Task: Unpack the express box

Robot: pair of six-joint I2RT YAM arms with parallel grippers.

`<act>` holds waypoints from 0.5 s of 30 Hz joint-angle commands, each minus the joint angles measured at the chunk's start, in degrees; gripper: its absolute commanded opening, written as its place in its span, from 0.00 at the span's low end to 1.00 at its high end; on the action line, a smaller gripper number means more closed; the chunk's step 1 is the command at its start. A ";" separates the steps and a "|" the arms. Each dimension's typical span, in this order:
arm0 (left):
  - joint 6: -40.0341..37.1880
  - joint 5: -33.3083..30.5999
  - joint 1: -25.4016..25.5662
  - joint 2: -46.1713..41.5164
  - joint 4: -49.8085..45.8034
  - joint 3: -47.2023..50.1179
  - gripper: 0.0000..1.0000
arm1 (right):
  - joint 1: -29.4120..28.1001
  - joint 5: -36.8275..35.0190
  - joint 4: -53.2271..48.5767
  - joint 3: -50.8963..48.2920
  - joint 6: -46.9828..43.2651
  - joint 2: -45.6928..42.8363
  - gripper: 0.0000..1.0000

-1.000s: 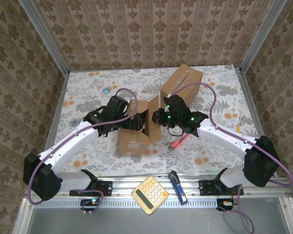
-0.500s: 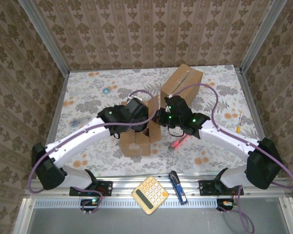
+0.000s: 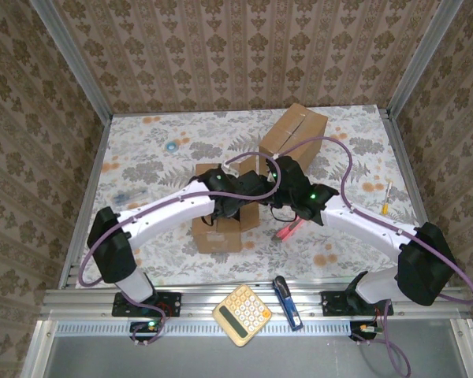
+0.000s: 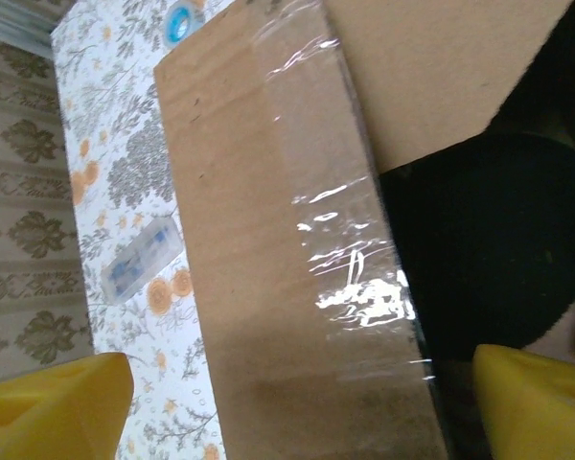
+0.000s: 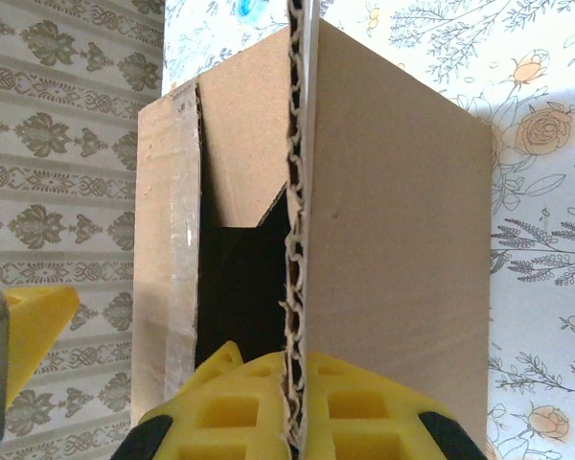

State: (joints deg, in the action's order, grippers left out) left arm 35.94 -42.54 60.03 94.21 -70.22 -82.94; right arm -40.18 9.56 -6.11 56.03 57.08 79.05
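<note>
The express box (image 3: 217,235) is a brown cardboard carton standing open in the middle of the table. My left gripper (image 3: 240,203) hangs over its top. In the left wrist view the gripper (image 4: 297,412) is open, its yellow fingertips (image 4: 53,402) far apart on either side of a taped flap (image 4: 297,240), with the dark interior (image 4: 489,240) to the right. My right gripper (image 3: 262,191) is at the box's right side. In the right wrist view the gripper (image 5: 300,407) is shut on the corrugated edge of a raised flap (image 5: 393,240). The box's contents are hidden in shadow.
A second, closed cardboard box (image 3: 293,132) stands behind. A red pen (image 3: 290,228) lies right of the open box. A calculator (image 3: 242,315) and a blue tool (image 3: 287,302) rest on the front rail. A small clear packet (image 3: 124,197) and a blue disc (image 3: 171,146) lie left.
My left gripper has turned almost in place over the box's top, and its jaws have narrowed slightly. The right gripper has kept its hold on the flap.
</note>
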 commanded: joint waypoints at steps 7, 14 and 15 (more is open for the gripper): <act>7.46 -8.20 1.70 3.81 -9.85 -1.86 0.78 | -0.25 0.19 2.95 -1.34 0.27 -2.53 0.00; 11.18 -12.64 3.17 6.28 -17.99 -5.88 0.50 | -0.09 -0.50 2.79 -2.06 0.18 -2.84 0.00; 11.46 -13.04 3.16 6.33 -18.68 -6.28 0.45 | -0.07 -0.57 2.65 -2.19 0.18 -2.93 0.00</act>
State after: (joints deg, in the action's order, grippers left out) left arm 45.28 -50.17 63.51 99.98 -80.01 -87.42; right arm -40.18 9.74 -3.70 54.81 57.32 78.59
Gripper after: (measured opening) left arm 0.479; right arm 0.056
